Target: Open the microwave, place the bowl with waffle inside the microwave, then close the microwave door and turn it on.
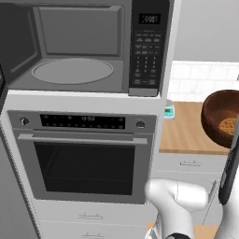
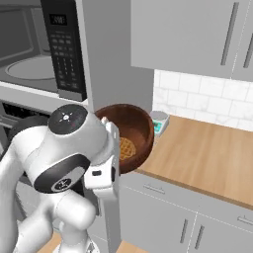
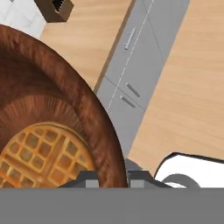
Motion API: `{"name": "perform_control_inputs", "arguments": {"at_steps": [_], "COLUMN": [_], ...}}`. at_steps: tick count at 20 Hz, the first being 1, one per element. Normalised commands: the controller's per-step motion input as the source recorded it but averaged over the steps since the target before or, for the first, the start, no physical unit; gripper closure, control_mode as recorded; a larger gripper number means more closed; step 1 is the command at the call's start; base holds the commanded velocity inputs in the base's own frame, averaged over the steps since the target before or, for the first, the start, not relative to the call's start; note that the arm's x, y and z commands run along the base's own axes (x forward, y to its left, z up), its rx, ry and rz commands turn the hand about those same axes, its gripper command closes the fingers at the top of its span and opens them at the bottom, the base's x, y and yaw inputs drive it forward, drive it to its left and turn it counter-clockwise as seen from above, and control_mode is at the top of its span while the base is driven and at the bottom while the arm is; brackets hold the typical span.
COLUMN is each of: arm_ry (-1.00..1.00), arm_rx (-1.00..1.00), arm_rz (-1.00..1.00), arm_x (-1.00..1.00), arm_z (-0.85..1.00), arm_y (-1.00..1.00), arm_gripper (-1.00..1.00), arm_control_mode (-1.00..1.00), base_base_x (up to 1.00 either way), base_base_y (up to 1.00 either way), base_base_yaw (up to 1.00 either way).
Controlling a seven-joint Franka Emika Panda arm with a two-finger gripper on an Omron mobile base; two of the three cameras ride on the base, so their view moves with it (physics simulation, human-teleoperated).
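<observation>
The microwave (image 1: 79,46) stands open, showing its grey cavity and round turntable (image 1: 72,71), with the keypad panel (image 1: 148,46) to the right. A dark sliver of the microwave door (image 1: 2,86) shows at the left edge. The brown wooden bowl with waffle (image 2: 129,139) hangs tilted in the air in front of the counter, to the right of and below the cavity; it also shows as the bowl (image 1: 223,116). My gripper (image 3: 107,180) is shut on the bowl's rim, one fingertip inside beside the waffle (image 3: 43,157) and one outside.
A steel wall oven (image 1: 84,158) sits under the microwave. The wooden counter (image 2: 207,158) runs to the right with a small teal-faced device (image 2: 159,122) at the wall. Grey upper cabinets (image 2: 188,34) hang above and drawers (image 2: 173,217) lie below.
</observation>
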Motion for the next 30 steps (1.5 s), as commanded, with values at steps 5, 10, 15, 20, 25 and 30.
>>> {"name": "perform_control_inputs", "arguments": {"at_steps": [5,10,15,20,25,30], "arm_ry": [0.03,-0.03,-0.15,-0.18,-0.08,-0.11], "arm_rx": [0.0,-0.03,0.01,0.06,0.08,0.1], "arm_rz": [-0.29,-0.09,0.18,0.26,0.17,0.12], "arm_x": [-0.28,-0.01,-0.31,-0.03,0.23,0.39], "arm_z": [0.32,0.2,0.01,0.0,0.03,0.14], "arm_y": [0.92,0.99,0.69,0.68,0.76,0.71], "arm_gripper": [1.0,1.0,1.0,1.0,1.0,1.0], "arm_control_mode": [-1.0,-1.0,-1.0,-1.0,-1.0,-1.0], "base_base_x": [0.0,0.0,0.0,0.0,0.0,0.0], "base_base_y": [0.0,0.0,0.0,0.0,0.0,0.0], "base_base_yaw": [0.0,0.0,0.0,0.0,0.0,0.0]}}
